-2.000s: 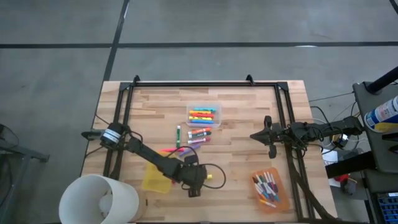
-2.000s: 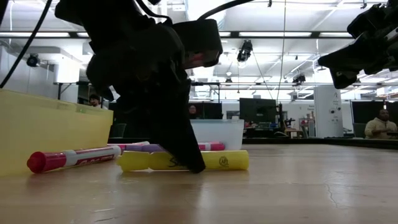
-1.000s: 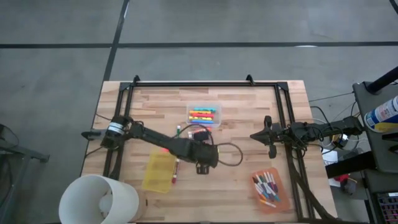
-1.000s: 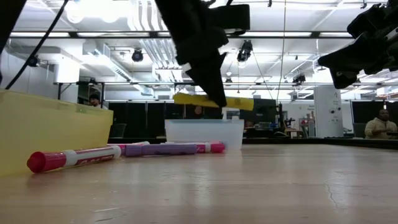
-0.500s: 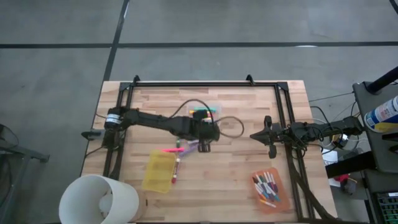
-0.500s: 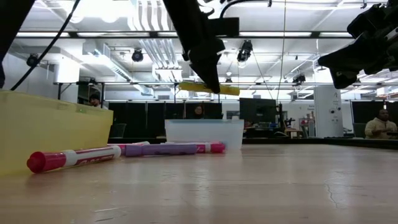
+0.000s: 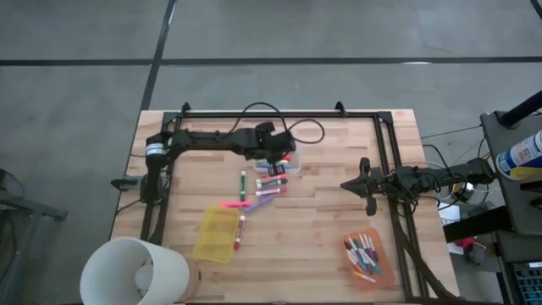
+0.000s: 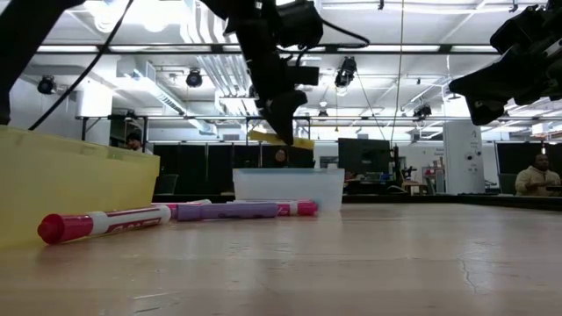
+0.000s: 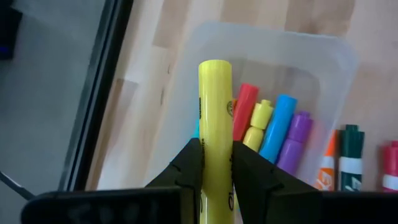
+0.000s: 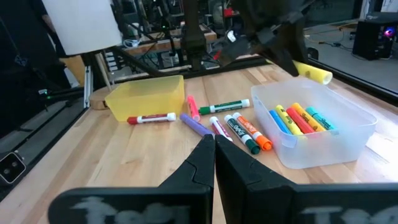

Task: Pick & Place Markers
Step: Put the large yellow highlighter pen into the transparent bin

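My left gripper (image 7: 276, 154) hangs over the clear bin (image 7: 292, 146) near the table's far side, shut on a yellow marker (image 9: 215, 106). The bin (image 9: 329, 68) holds red, yellow, blue and purple markers (image 9: 278, 127). In the low view the yellow marker (image 8: 300, 141) lies level above the bin (image 8: 290, 189). Several loose markers (image 7: 269, 185) lie flat on the table in front of the bin, with a pink one (image 7: 232, 205) and a red one (image 7: 240, 231) near the yellow bin (image 7: 213, 235). My right gripper (image 10: 213, 143) waits, shut, at the table's right (image 7: 347, 185). My left gripper pinches the yellow marker's barrel (image 9: 216, 163) between its two fingers (image 9: 189, 163), one on each side. The fingers come from above, slanting down, and lie across the marker. It is lifted clear, about level, above the clear bin, with one end (image 9: 215, 65) reaching out past the fingertips.
An orange bin (image 7: 367, 257) full of thin markers sits at the near right. A large white cylinder (image 7: 135, 271) stands at the near left corner. A black frame (image 7: 271, 113) runs along the far edge and down both sides. Bare wood lies between the loose markers and my right arm.
My left gripper has carried the yellow marker, lifted, from the middle of the table toward the far edge, and now stands over the clear bin. It has closed on the marker, which has kept about level. The loose markers on the table have not moved.
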Controlling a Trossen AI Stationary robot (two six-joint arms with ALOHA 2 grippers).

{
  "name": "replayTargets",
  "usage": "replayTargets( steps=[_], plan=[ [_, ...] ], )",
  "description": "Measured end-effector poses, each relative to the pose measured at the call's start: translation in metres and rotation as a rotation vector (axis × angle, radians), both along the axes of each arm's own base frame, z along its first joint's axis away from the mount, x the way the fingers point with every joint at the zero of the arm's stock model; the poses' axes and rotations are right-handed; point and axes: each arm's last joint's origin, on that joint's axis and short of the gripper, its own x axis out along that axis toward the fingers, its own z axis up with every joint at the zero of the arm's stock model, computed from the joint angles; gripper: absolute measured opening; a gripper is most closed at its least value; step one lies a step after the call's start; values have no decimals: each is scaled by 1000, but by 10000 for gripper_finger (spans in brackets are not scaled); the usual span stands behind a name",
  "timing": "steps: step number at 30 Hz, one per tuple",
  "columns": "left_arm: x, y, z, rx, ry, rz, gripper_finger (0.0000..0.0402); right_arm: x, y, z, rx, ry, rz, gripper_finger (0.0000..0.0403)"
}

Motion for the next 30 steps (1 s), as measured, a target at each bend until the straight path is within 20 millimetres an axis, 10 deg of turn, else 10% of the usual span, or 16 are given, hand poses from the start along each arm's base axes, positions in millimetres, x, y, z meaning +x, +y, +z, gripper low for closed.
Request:
replayTargets(
  steps=[22, 30],
  plan=[
    [-2, 12, 0, 32, -9, 59, 63, 0, 0, 0, 0, 0, 0, 9],
    [-1, 11, 0, 26, -16, 52, 119, 0, 0, 0, 0, 0, 0, 9]
  ],
)
